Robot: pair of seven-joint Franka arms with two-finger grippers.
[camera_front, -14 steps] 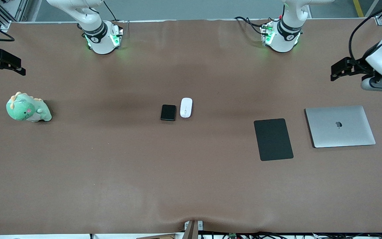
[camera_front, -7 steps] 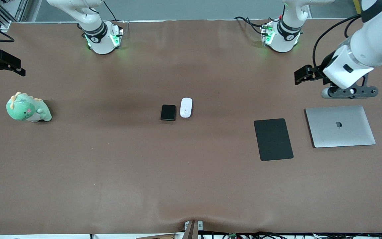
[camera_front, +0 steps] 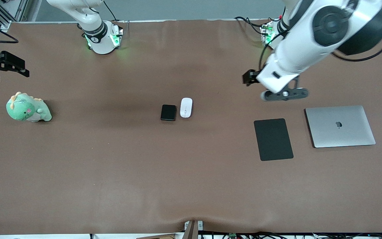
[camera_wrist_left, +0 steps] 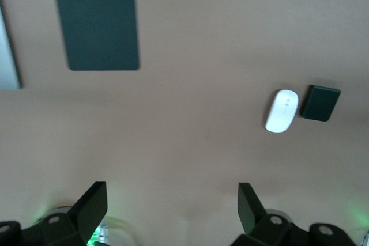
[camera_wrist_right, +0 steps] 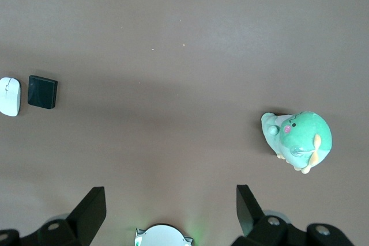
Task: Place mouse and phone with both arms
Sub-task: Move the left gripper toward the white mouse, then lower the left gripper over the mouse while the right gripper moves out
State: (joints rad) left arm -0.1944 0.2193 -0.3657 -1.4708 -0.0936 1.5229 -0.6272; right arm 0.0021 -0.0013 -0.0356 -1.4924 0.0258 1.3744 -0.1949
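Note:
The white mouse (camera_front: 186,107) and the black phone (camera_front: 168,112) lie side by side on the brown table, the mouse toward the left arm's end. Both show in the left wrist view, mouse (camera_wrist_left: 282,110) and phone (camera_wrist_left: 320,103), and in the right wrist view, mouse (camera_wrist_right: 10,96) and phone (camera_wrist_right: 42,92). My left gripper (camera_front: 249,77) is up over bare table between its base and the mouse pad, open and empty (camera_wrist_left: 173,208). My right gripper (camera_front: 7,66) hangs over the right arm's end of the table above the plush toy, open and empty (camera_wrist_right: 171,211).
A flat black mouse pad (camera_front: 273,139) and a closed silver laptop (camera_front: 340,126) lie toward the left arm's end. A green plush dinosaur (camera_front: 28,108) sits toward the right arm's end. The arm bases (camera_front: 103,38) stand along the table's edge away from the front camera.
My left arm has swung in from the left arm's end of the table toward the middle, past the laptop. My right gripper has barely shifted. The mouse and phone have not moved.

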